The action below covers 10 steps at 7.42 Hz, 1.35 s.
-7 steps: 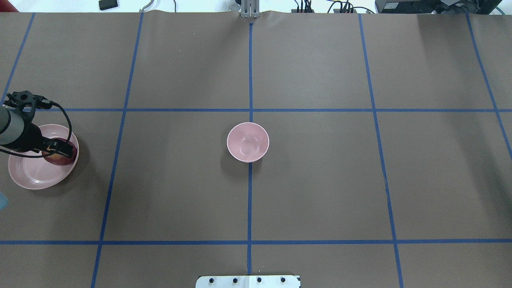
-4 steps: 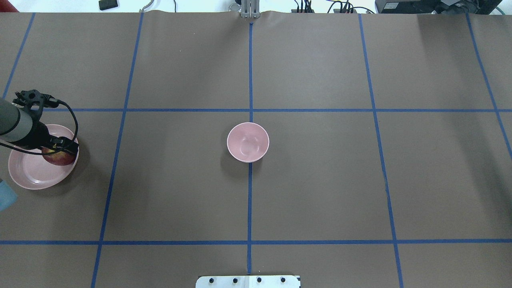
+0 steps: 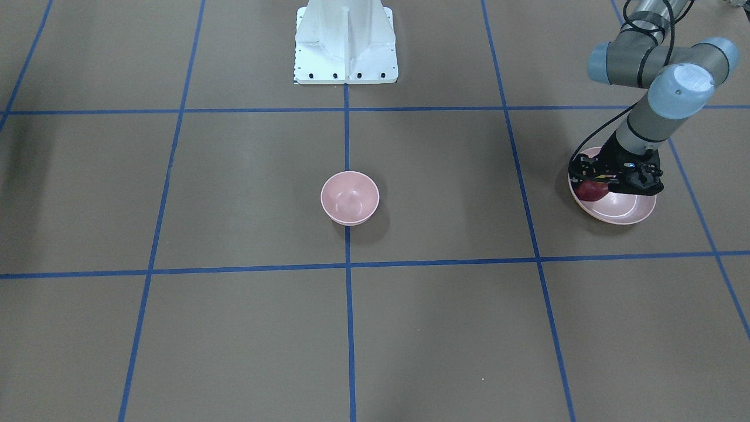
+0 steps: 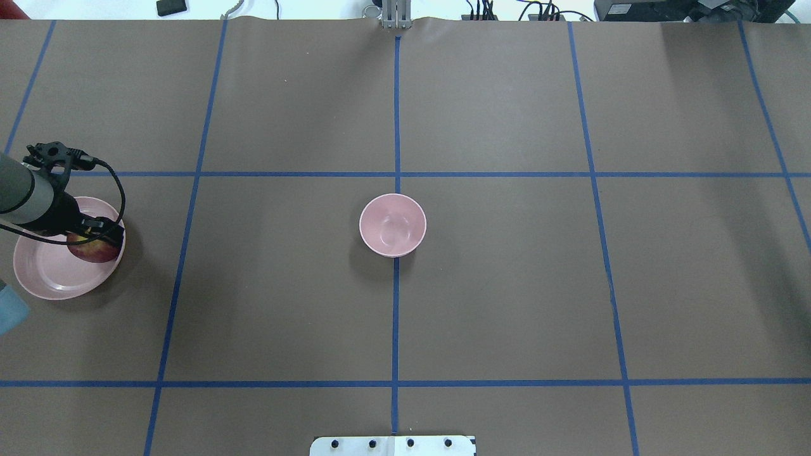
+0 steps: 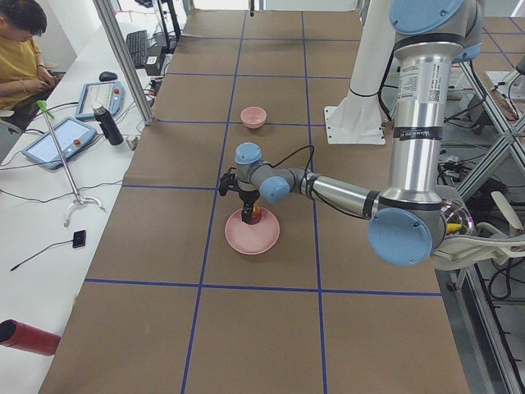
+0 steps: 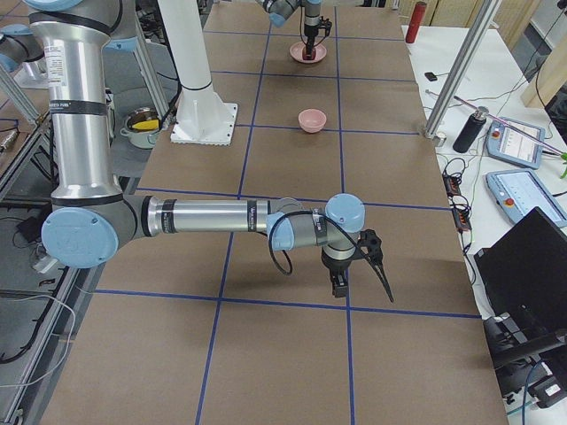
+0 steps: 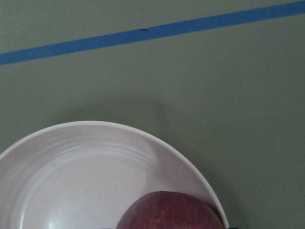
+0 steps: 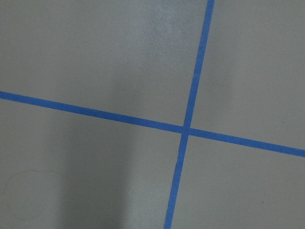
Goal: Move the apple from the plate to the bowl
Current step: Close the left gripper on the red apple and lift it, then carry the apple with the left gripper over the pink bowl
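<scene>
The dark red apple [image 4: 95, 252] lies at the right-hand edge of the wide pale pink plate [image 4: 44, 278] at the table's left. My left gripper [image 4: 100, 233] is down on the apple from above, its fingers close against the apple's sides. The left wrist view shows the apple's top [image 7: 167, 212] low in the plate [image 7: 71, 162]. The small deep pink bowl [image 4: 393, 225] stands empty at the table's centre, far to the right of the plate. My right gripper [image 6: 339, 285] shows only in the exterior left and right views, low over bare table; I cannot tell its state.
Blue tape lines [image 4: 396, 174] divide the brown table into squares. The white robot base [image 3: 345, 41] stands at the table's near edge. A side bench holds tablets [image 5: 57, 139] and a dark bottle [image 5: 105, 125], with a seated operator [image 5: 25, 57] beside it.
The left gripper lowered slightly and closed its fingers on the apple. The apple, plate and bowl have not moved.
</scene>
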Tool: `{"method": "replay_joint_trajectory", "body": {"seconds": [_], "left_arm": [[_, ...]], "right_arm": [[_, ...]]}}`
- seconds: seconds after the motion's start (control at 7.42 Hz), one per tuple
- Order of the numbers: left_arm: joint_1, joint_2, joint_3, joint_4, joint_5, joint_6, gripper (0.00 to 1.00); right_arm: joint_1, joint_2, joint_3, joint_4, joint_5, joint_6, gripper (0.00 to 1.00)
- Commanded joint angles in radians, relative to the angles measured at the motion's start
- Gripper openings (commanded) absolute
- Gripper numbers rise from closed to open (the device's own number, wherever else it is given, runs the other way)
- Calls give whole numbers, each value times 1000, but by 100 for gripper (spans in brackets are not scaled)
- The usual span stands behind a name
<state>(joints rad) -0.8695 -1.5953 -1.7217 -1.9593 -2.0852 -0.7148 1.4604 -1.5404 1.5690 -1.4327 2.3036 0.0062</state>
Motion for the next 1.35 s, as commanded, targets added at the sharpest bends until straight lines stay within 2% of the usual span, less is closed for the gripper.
{"method": "replay_joint_trajectory", "body": {"seconds": [0.0, 0.27, 0.4, 0.54, 0.94, 1.21], "left_arm": [[-14, 5, -35, 10, -12, 6, 15], [-31, -8, -109, 64, -10, 0, 15], [-29, -47, -178, 174, -7, -15, 15], [-25, -127, -199, 254, -3, -88, 15], [91, -369, -153, 322, 4, -317, 16], [192, -567, -51, 394, 95, -453, 16]], "right_arm": [[0, 0, 0, 0, -1, 0, 100], [0, 0, 2, 0, 0, 0, 100], [0, -1, 2, 0, 0, 0, 100], [0, -1, 2, 0, 0, 0, 100], [0, -1, 2, 0, 0, 0, 100], [0, -1, 2, 0, 0, 2, 100]]}}
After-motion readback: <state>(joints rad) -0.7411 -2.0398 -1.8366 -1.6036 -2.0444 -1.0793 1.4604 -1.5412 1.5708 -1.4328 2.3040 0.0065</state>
